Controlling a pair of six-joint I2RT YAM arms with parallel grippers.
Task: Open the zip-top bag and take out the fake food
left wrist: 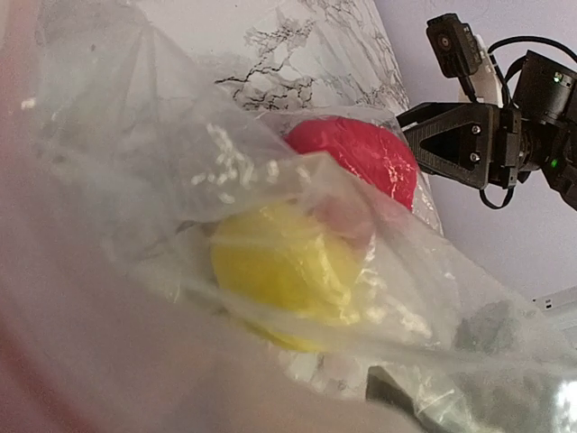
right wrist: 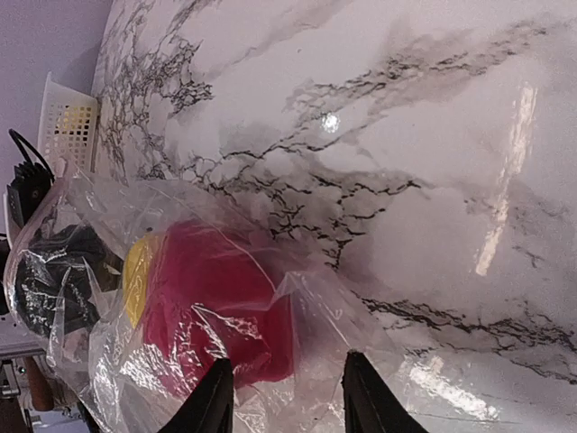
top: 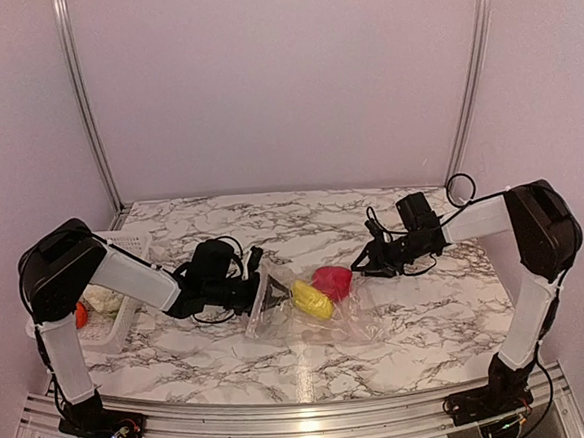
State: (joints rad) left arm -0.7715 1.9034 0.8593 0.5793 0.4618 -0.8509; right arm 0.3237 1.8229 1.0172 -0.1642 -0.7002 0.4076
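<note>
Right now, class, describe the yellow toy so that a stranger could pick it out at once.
In the middle of the marble table lies a clear plastic bag. Two toys show inside it. The yellow toy is the oblong one on the left; the red toy lies to its right.

This looks like a robot test cell in a lab, not a home. A marble-pattern table is closed in by plain pale walls and aluminium posts. 2 robot arms, the left arm and the right arm, are bolted to a metal rail.
</note>
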